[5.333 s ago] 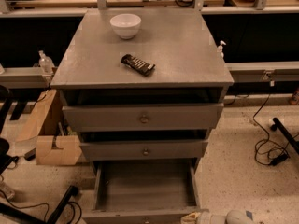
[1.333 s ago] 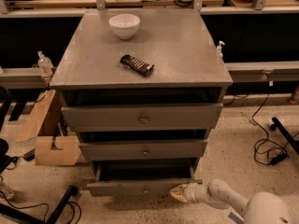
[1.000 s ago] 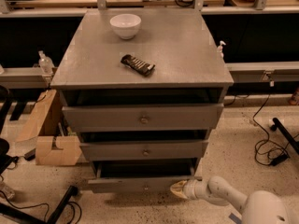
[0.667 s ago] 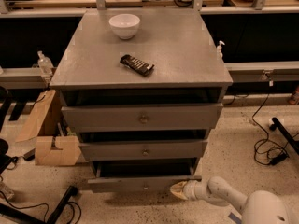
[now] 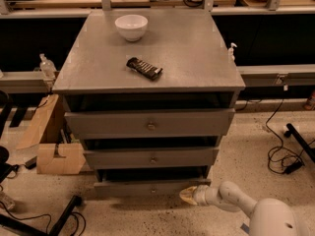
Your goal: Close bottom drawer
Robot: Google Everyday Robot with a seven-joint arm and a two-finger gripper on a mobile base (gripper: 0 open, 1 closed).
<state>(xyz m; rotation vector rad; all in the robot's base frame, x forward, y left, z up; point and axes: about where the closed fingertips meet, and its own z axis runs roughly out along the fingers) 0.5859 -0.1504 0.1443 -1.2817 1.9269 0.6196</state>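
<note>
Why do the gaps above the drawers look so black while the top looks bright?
Camera view: light seems to come from above, so the cabinet top is evenly lit and the white bowl brightest; each overhang shades the gap below it, including above the bottom drawer; the gripper, low at that drawer's right front corner, catches light and looks pale.

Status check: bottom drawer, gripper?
Gripper low, at right end of bottom drawer front. Drawer almost shut, dark gap above it. No obstruction seen.

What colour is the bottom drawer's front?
Bottom drawer grey, camera view; tool at its right end.
</note>
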